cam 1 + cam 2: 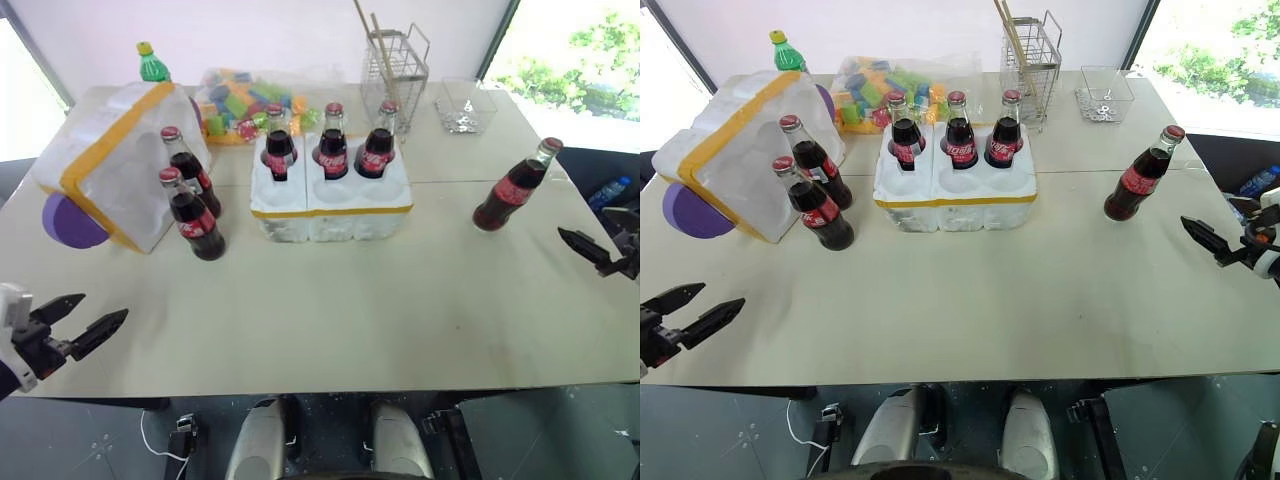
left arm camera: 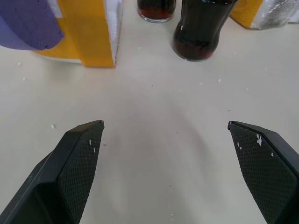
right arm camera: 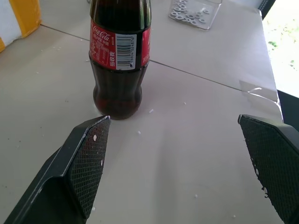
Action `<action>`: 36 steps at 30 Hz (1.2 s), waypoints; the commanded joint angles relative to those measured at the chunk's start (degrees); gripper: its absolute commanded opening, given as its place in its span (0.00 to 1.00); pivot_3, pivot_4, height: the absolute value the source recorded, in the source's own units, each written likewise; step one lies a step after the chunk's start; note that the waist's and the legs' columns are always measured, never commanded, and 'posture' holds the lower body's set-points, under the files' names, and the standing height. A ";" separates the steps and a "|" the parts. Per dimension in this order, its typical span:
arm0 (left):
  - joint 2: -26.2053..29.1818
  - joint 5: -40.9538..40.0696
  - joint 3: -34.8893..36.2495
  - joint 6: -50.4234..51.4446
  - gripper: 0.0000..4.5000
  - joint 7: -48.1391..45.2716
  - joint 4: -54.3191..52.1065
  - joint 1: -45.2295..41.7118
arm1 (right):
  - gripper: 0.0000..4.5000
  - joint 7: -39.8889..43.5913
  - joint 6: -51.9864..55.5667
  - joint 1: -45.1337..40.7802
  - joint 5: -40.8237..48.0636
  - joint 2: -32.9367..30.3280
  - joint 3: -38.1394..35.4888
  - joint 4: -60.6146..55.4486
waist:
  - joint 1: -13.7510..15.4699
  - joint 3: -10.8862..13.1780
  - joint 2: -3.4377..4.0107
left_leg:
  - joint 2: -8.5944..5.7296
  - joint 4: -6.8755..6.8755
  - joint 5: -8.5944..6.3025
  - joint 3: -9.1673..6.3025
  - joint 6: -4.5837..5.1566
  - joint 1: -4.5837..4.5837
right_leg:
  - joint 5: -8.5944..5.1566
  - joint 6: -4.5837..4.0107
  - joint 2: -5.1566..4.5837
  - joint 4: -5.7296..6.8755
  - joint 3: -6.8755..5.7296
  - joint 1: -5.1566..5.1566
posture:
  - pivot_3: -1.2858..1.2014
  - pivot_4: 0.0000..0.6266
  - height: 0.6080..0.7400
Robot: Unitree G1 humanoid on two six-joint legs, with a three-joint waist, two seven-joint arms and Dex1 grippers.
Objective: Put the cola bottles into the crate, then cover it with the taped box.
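1. Head views: the pale tabletop point(image 1: 330, 300) has a broad bare stretch along its near edge. The left gripper point(image 1: 88, 318) hovers at the near left corner with its fingers spread wide and nothing between them. The right gripper point(image 1: 1202, 238) hangs at the right edge, also wide and empty.
2. The crate point(image 1: 330, 200), a low white foam block with a thin yellow band, sits mid-table. Three cola bottles point(image 1: 332, 142) stand in its far row of wells; the near wells are empty.
3. Two more bottles point(image 1: 195, 215) stand on the tabletop just beside the taped box point(image 1: 115, 170), which lies tilted at far left, its purple disc point(image 1: 70, 222) facing the near edge. A sixth bottle point(image 1: 512, 188) stands alone toward the right, near the right gripper.
4. At the far edge are a green bottle point(image 1: 152, 65), a bag of coloured blocks point(image 1: 240, 100), a wire basket point(image 1: 392, 65) and a clear tray point(image 1: 465, 105).
5. Left wrist view: textured black fingers point(image 2: 81, 158) stand far apart over bare tabletop, the yellow-taped box corner and two bottle bases beyond.
6. Right wrist view: wide fingers point(image 3: 88, 163) frame the lone glass bottle's red-labelled base, apart from it.
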 commanded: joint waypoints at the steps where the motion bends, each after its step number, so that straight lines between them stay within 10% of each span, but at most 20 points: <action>1: 0.09 0.04 1.67 -1.38 0.99 -0.19 -1.28 0.14 | 1.00 -0.07 -0.78 -0.42 0.05 -0.98 -0.81 -1.20 | 0.00 0.00 0.00 | 0.00 0.00 0.00 0.00 0.00 0.00 | 0.00 0.00 0.00 0.00 0.00 0.00 | 0.52 0.24 0.97; 17: -0.17 -2.71 1.38 0.82 0.99 3.16 -3.19 -4.98 | 1.00 3.21 6.03 1.07 3.73 -2.02 -2.23 -5.62 | 0.17 0.00 0.00 | 0.00 0.01 0.05 0.01 -0.04 0.00 | 0.01 0.01 0.02 0.06 0.00 0.15 | 0.52 0.24 0.97; 36: 0.89 2.02 -16.72 -3.38 0.99 6.95 2.88 -27.95 | 1.00 10.65 47.13 13.27 40.74 -7.61 -17.09 -56.95 | 0.56 -0.07 0.04 | 0.01 0.03 0.07 -0.04 -0.06 0.01 | 0.03 0.00 0.04 0.15 0.00 0.17 | 0.52 0.24 0.97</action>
